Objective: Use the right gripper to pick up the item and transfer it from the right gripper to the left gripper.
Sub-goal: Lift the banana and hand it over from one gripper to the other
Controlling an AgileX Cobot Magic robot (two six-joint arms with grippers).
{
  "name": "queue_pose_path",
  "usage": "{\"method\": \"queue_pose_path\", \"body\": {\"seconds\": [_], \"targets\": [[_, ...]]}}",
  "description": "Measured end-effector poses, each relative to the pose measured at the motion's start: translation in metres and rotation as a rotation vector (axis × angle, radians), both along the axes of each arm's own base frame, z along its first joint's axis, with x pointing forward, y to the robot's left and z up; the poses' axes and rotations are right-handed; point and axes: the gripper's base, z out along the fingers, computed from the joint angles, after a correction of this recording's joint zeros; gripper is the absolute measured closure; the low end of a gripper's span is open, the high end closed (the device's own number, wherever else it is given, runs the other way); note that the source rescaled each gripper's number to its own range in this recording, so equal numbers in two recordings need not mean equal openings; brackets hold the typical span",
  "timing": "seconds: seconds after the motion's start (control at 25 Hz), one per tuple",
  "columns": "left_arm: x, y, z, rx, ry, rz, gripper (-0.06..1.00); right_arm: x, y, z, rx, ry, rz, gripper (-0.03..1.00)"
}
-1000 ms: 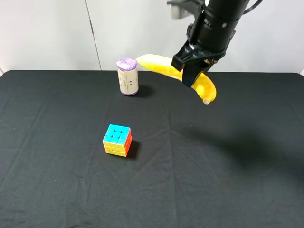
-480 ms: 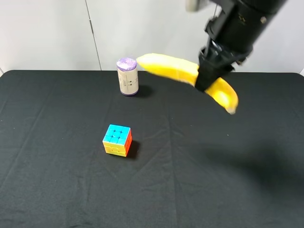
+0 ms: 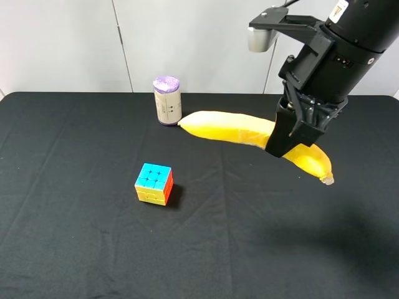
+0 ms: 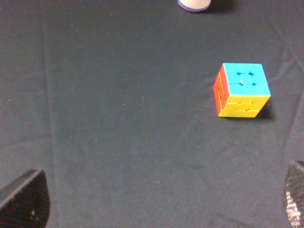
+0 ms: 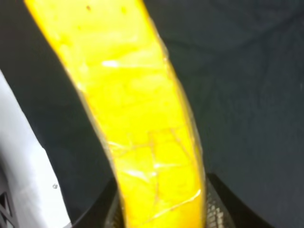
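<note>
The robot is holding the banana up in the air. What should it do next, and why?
Probably swing the banana leftward, toward the left tool. The right tool grips it in the air, and the left tool stands open and empty, not yet near it.

My bench, from above

The cylinder [image 3: 167,101] stands upright at the back of the bench [image 3: 75,249], left of centre. The puzzle cube [image 3: 153,184] sits in front of it, well apart. My right tool [image 3: 282,143] holds the banana [image 3: 230,129] above the bench's right half, lying crosswise with one tip near the cylinder. My left tool [image 4: 159,194] hovers over the bench, short of the cube.
</note>
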Motion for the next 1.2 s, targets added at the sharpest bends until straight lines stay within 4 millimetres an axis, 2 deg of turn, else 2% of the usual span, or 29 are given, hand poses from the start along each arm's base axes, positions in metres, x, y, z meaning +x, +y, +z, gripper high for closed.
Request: {"method": "queue_pose_path", "body": {"seconds": [0.2, 0.4, 0.6, 0.84, 1.04, 1.2], "targets": [[0.001, -0.003, 0.002, -0.022, 0.020, -0.024, -0.03, 0.000, 0.000, 0.000, -0.006, -0.029, 0.075, 0.96], [0.017, -0.006, 0.019, 0.032, 0.133, -0.109, -0.03, 0.000, 0.000, 0.001, -0.006, -0.033, 0.081, 0.96], [0.049, -0.007, 0.044, 0.133, 0.210, -0.209, -0.03, 0.001, 0.000, 0.001, -0.002, -0.040, 0.079, 0.96], [0.088, -0.014, 0.058, 0.229, 0.307, -0.389, -0.03, 0.002, 0.001, 0.001, 0.005, -0.050, 0.074, 0.96], [0.117, -0.035, 0.064, 0.317, 0.378, -0.568, -0.03, 0.003, 0.001, 0.001, 0.012, -0.061, 0.068, 0.96], [0.139, -0.061, 0.070, 0.394, 0.378, -0.696, -0.03, 0.003, 0.001, 0.001, 0.013, -0.061, 0.060, 0.96]]}}
